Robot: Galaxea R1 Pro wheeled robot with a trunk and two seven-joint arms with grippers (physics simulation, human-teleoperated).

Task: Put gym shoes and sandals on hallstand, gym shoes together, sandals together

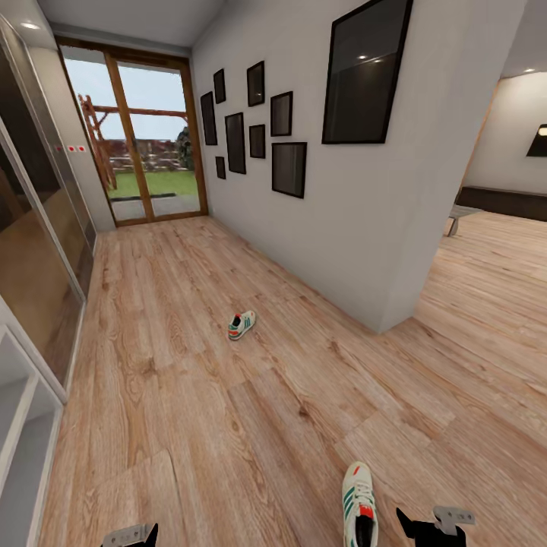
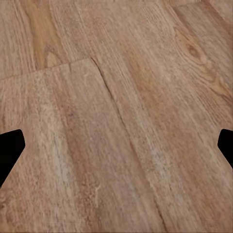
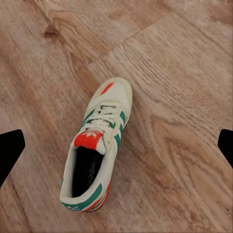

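Gym shoes are the things in hand at this moment: one gym shoe (image 1: 359,505) lies on the corridor floor (image 1: 228,425) close in front of the robot, toward its right side, and the second gym shoe (image 1: 241,325) lies farther down the corridor, well apart from the first, near the wall with the dark picture frames (image 1: 258,125). Both stand upright on their soles. No sandals can be seen here, and a pale shelf unit (image 1: 19,425) shows at the left edge of the head view, but it is too cut off to say surely that it is the shoe rack.

The right gripper (image 3: 116,145) hangs above the near shoe (image 3: 97,150). In the right wrist view its fingers (image 3: 9,150) are spread wide, one on each side of the shoe, not touching it and holding nothing. The left gripper (image 2: 116,145) looks at bare floor planks (image 2: 116,97), with its fingers (image 2: 9,148) also spread wide and empty.

The step seems to be the approach to the first pick, so the task is at its start: no shoe is lifted. The next move probably calls for lowering the right arm until the fingers come beside the shoe. The shoe lies slanted between them, so a small turn of the wrist may be needed, so that they close across its narrow width and not along its length.
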